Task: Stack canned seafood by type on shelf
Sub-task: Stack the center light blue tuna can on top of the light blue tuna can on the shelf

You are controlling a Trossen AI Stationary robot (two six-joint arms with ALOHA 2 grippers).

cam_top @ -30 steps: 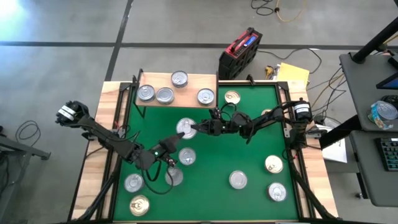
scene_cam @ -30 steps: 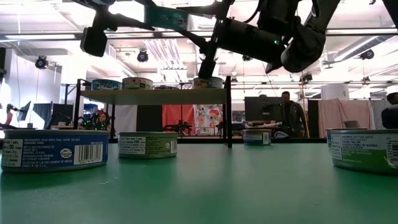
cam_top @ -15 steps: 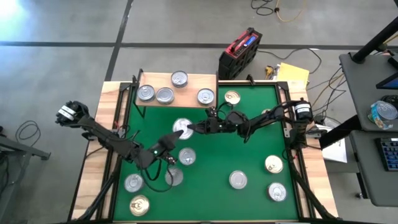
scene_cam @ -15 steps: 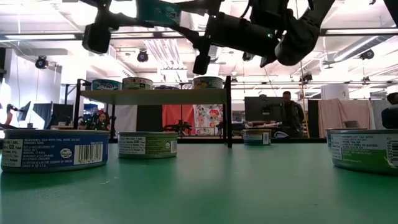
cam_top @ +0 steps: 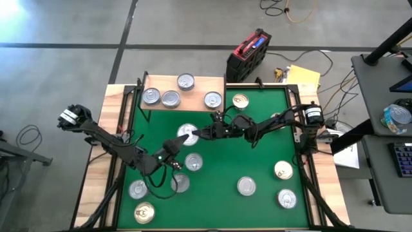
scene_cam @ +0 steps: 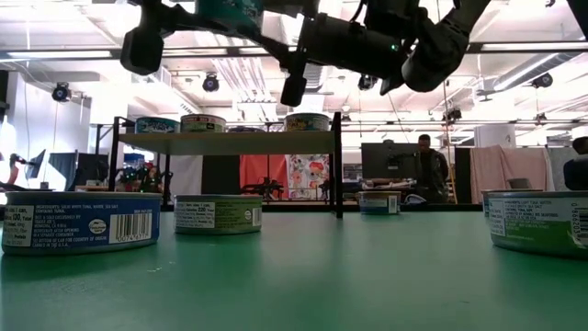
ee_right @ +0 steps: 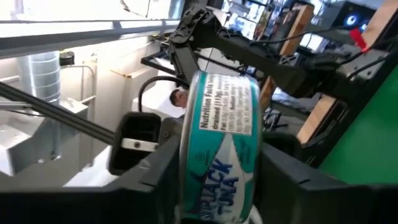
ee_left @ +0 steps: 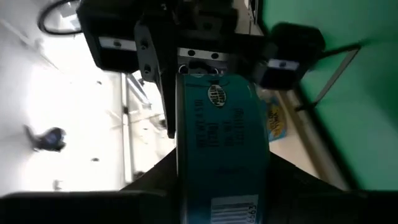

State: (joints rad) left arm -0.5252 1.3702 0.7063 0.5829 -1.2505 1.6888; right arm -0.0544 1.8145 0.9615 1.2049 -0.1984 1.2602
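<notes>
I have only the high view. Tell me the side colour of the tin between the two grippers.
Observer: Teal. In the left wrist view the tin sits on edge, clamped in the left gripper.
Operator: Report the right gripper.
Observer: The right wrist view has the right gripper at the same tin, opposite the left one.
Operator: Give its height.
Observer: In the low view it hangs well clear of the mat.

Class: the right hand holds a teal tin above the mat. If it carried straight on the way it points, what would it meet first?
Probably the left hand, which grips the same tin from the opposite side. The right hand points straight at it, and both look equally high, though depth is uncertain.
</notes>
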